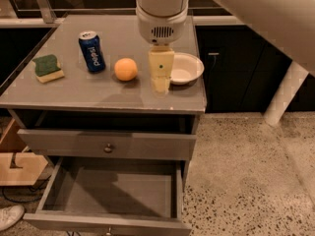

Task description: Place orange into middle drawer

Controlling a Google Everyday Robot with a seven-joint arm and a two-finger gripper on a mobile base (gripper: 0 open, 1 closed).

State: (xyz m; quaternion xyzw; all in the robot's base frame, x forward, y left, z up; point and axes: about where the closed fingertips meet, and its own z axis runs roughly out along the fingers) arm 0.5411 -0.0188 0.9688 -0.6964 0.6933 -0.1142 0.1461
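The orange sits on the grey cabinet top, between a blue soda can and a white bowl. My gripper hangs down from the white arm just right of the orange, between it and the bowl, well above the cabinet top. It holds nothing that I can see. The middle drawer is pulled out below; its plain grey inside holds nothing. The matching drawer above it is closed.
A blue soda can stands left of the orange. A green and yellow sponge lies at the far left. A white bowl sits right of my gripper. A wooden box and a shoe are on the floor at left.
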